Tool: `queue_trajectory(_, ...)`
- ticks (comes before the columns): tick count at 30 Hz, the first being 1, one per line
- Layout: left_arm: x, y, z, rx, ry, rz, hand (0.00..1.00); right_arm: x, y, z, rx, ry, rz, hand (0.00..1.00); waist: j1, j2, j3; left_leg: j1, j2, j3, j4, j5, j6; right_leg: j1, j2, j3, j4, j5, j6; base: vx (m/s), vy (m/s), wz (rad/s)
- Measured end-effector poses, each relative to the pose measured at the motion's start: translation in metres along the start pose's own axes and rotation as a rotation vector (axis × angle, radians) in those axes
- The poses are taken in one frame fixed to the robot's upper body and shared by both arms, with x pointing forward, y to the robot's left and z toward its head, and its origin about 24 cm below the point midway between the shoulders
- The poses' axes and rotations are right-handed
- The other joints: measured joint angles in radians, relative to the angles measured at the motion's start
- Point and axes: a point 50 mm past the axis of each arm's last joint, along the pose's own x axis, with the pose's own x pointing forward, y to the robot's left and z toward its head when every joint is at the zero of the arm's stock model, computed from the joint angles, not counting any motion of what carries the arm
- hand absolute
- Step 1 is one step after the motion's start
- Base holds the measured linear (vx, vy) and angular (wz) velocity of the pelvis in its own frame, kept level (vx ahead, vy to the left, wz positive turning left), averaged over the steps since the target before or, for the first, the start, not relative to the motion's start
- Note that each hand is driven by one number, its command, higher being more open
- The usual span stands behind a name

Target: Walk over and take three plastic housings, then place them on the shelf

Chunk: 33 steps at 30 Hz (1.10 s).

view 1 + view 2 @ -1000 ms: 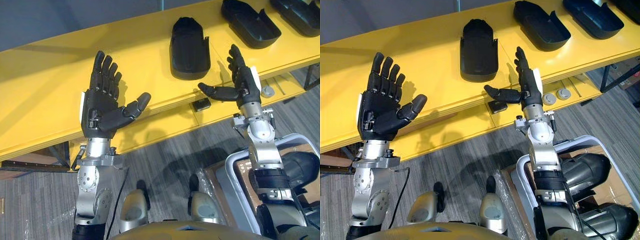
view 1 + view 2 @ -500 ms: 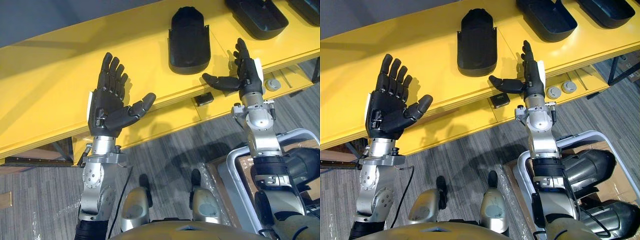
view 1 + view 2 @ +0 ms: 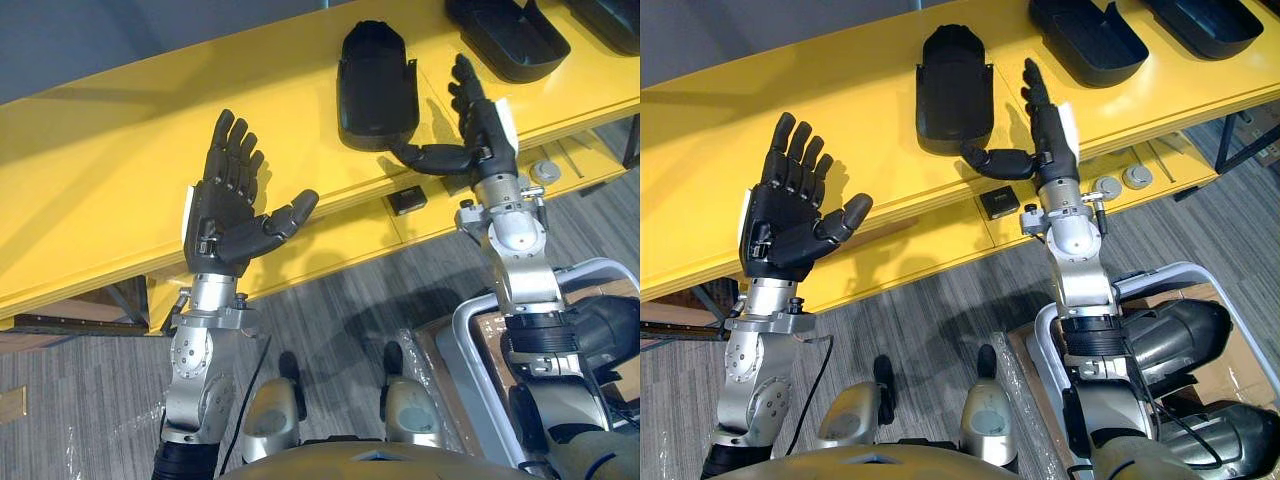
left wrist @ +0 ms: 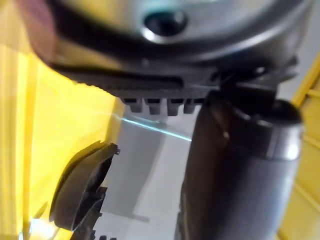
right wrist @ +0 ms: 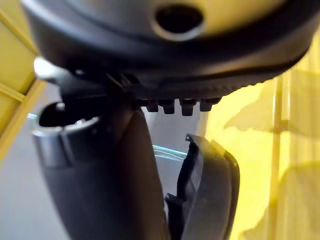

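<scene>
The right hand [image 3: 488,138] was spread, thumb by the near end of the plastic housing [image 3: 375,85], which lay beside it on the surface [image 3: 120,170]. The housing looked light, rigid and smooth; grip across its side walls. The left hand [image 3: 225,210] was spread and empty.

housing [image 3: 376,85] on table [image 3: 100,190] — right hand [image 3: 480,135] just beside
</scene>
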Motion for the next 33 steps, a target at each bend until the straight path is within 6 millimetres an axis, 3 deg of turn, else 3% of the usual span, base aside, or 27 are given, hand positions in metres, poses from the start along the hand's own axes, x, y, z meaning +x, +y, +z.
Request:
queue_trajectory(6, -0.001, 0.002, -0.004, 0.000, 0.019, 0.010, 1.00, 0.015, -0.008, -0.016, 0.033, 0.118, -0.022, 1.00, 0.003, 0.001, 0.000, 0.002, -0.010, -0.024, -0.024, 0.024, 0.001, 0.008, -0.007, -0.026, 0.000, 0.000, 0.000, -0.03, 0.001, 0.13)
queue_trajectory(14, -0.002, 0.002, -0.004, -0.001, 0.020, 0.014, 1.00, 0.041, -0.035, -0.010, 0.027, 0.175, -0.064, 1.00, 0.022, 0.020, 0.004, 0.002, -0.016, -0.048, -0.056, 0.051, 0.000, 0.009, -0.010, -0.049, 0.000, 0.001, 0.001, -0.04, -0.002, 0.09)
queue_trajectory(24, -0.006, 0.009, -0.021, -0.014, 0.100, 0.046, 1.00, 0.066, -0.039, 0.002, -0.022, 0.214, 0.042, 1.00, 0.030, 0.033, 0.005, 0.001, -0.014, -0.059, -0.061, 0.059, 0.001, 0.011, -0.007, -0.052, -0.002, 0.004, 0.000, 0.00, -0.001, 0.00)
queue_trajectory(30, -0.007, 0.011, -0.021, -0.004, 0.106, 0.041, 1.00, 0.077, -0.048, 0.012, -0.105, 0.215, 0.105, 1.00, 0.052, 0.055, 0.010, -0.005, -0.011, -0.070, -0.061, 0.062, -0.001, 0.013, -0.004, -0.062, -0.003, 0.005, 0.000, -0.01, -0.001, 0.03)
queue_trajectory(33, -0.007, 0.012, -0.023, 0.002, 0.115, 0.041, 1.00, 0.080, -0.043, 0.015, -0.126, 0.198, 0.152, 1.00, 0.053, 0.056, 0.011, -0.012, -0.007, -0.076, -0.060, 0.064, -0.003, 0.011, 0.000, -0.067, -0.005, 0.005, -0.001, -0.01, -0.008, 0.06)
